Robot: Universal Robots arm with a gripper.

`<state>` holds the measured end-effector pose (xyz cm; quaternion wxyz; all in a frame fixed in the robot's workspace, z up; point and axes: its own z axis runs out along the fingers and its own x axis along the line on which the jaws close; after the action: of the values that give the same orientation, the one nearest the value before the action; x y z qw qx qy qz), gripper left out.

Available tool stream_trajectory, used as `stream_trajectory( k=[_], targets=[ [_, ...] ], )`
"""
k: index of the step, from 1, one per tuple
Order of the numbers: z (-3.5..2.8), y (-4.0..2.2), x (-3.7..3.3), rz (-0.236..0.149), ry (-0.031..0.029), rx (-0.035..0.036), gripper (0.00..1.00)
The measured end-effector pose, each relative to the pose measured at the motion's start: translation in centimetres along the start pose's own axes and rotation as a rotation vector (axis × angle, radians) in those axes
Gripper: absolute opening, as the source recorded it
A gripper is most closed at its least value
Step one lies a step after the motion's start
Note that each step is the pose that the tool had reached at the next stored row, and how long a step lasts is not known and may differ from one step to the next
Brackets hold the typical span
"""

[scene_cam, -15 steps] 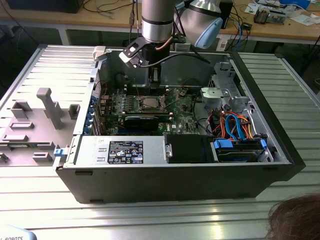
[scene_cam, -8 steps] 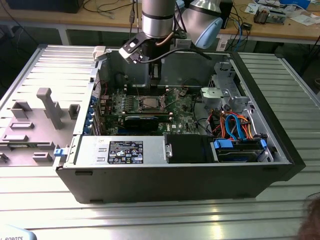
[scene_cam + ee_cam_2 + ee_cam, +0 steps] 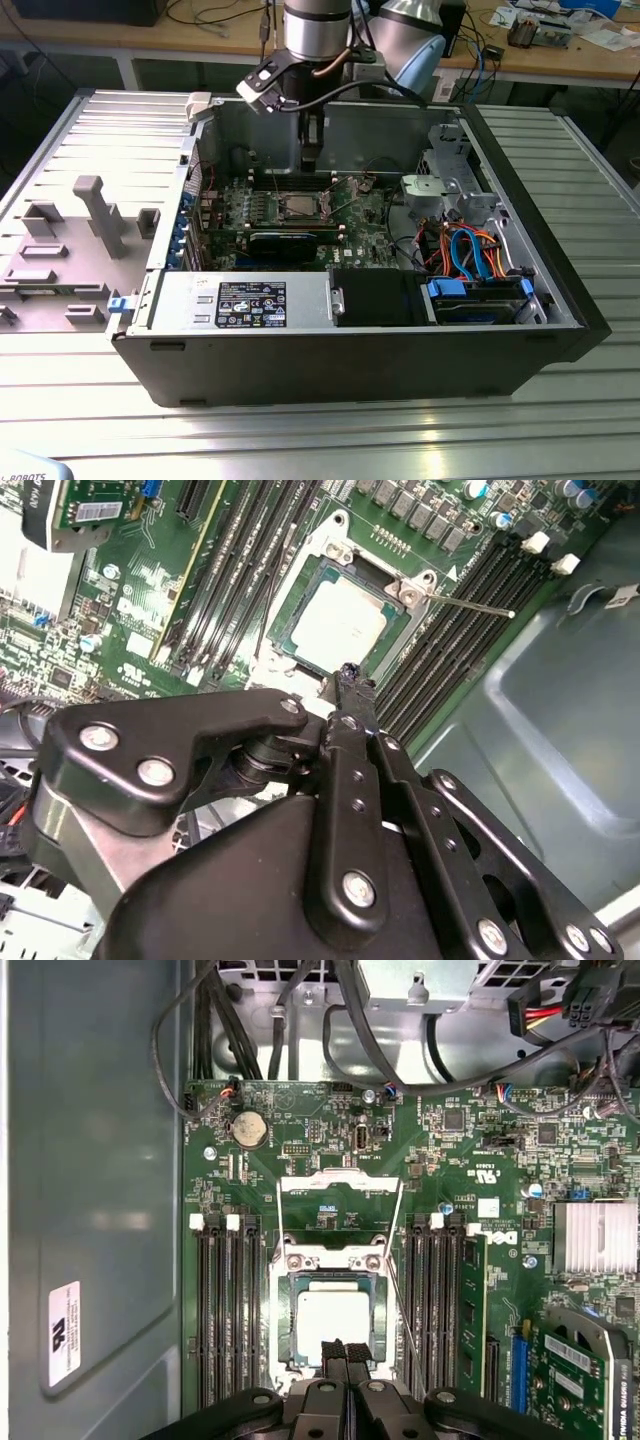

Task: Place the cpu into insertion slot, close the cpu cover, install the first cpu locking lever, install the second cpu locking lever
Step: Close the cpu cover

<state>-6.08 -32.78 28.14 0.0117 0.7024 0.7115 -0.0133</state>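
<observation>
**Pincer (image 3: 340, 1348) closed at the edge of a seated cpu (image 3: 335, 1322)**

Black linkage arms sit closest in both wrist views. They end in two slim fingers pressed together, with nothing visible between them. The tip hangs at one edge of the chip; whether it touches cannot be told. Fingers held together make a single narrow point, which probably suits work among such small socket parts.

The cpu lies flat in the insertion slot (image 3: 284, 1320), silver top up and square with the rim, so the placing step reads as done. The cpu cover (image 3: 340, 1177) is swung back on its hinge and lies on the side of the socket away from the pincer. The green motherboard (image 3: 300, 1120) shows through its window. Lying open like this, it leaves the chip exposed and unclamped.

By count there is one chip, one cover and one pincer. One thin locking lever (image 3: 470, 605) clearly juts free from a socket corner in the second wrist view. A second runs along the other side of the socket. Two banks of long black memory slots (image 3: 228, 1310) flank the socket, one on each side, and one coin cell battery (image 3: 249, 1128) sits beyond the cover.

In the exterior view, one open computer case (image 3: 350, 350) rests on the ribbed metal tabletop (image 3: 300, 430). The arm reaches down into it from above, which gives it a straight approach to the board.
</observation>
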Motion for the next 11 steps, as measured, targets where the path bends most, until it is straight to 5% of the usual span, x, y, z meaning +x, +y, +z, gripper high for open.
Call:
stream_trajectory(
  k=[5, 11],
  targets=[
    [-0.53, 0.25, -0.02, 0.0, 0.0001, 0.0029, 0.11],
    [-0.65, 1.51, -0.04, -0.001, 0.0003, 0.0198, 0.11]
  ],
)
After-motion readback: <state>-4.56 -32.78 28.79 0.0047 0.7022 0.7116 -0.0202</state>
